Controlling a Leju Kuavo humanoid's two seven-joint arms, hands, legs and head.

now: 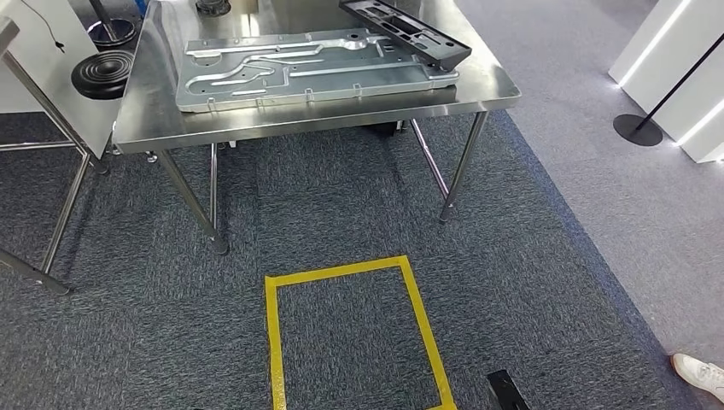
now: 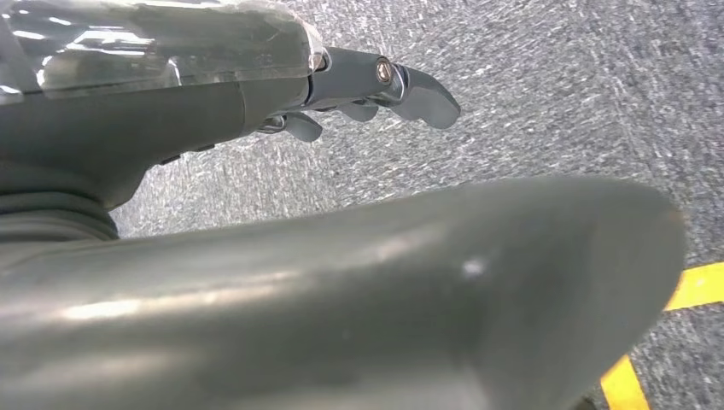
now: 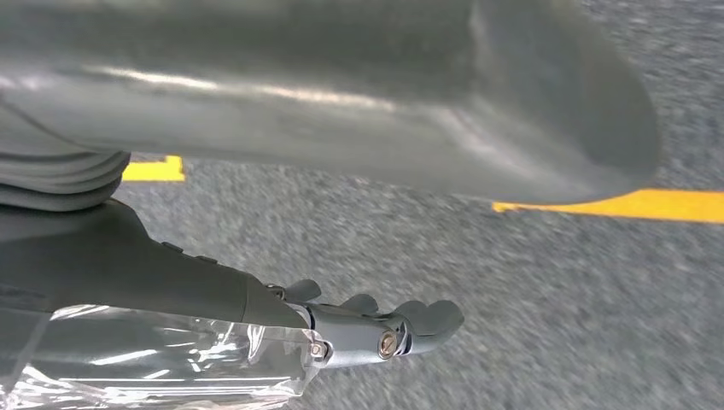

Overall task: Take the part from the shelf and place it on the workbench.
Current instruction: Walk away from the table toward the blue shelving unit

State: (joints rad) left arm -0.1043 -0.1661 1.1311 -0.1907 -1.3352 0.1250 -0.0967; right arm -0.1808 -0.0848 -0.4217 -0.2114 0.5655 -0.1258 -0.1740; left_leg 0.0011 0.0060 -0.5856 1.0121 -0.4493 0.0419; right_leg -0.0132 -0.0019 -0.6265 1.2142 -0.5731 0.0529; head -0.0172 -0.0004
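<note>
Yellow tape (image 1: 350,333) marks a rectangular outline on the grey carpet (image 1: 529,282) nearest the head camera. Beyond it stands the steel workbench (image 1: 145,120) on thin metal legs. On its top lies the part (image 1: 307,68), a flat stamped silver plate, long axis running left to right along the bench, lying flat. A black frame (image 1: 410,30) rests tilted over the plate's far right corner. A black round object (image 1: 102,74) sits just beside the bench's left edge. White panels (image 1: 674,60) and a black post base (image 1: 638,130) stand at the right; a white shoe (image 1: 700,374) shows at the lower right edge.

Left wrist view: the left hand (image 2: 256,111) hangs above the carpet, fingers (image 2: 418,90) slightly curled and apart, holding nothing, touching nothing. Yellow tape lies on the floor beneath.

Right wrist view: the right hand (image 3: 256,316) likewise hangs over the carpet, fingers (image 3: 427,320) loosely spread, empty, with tape strips behind it
</note>
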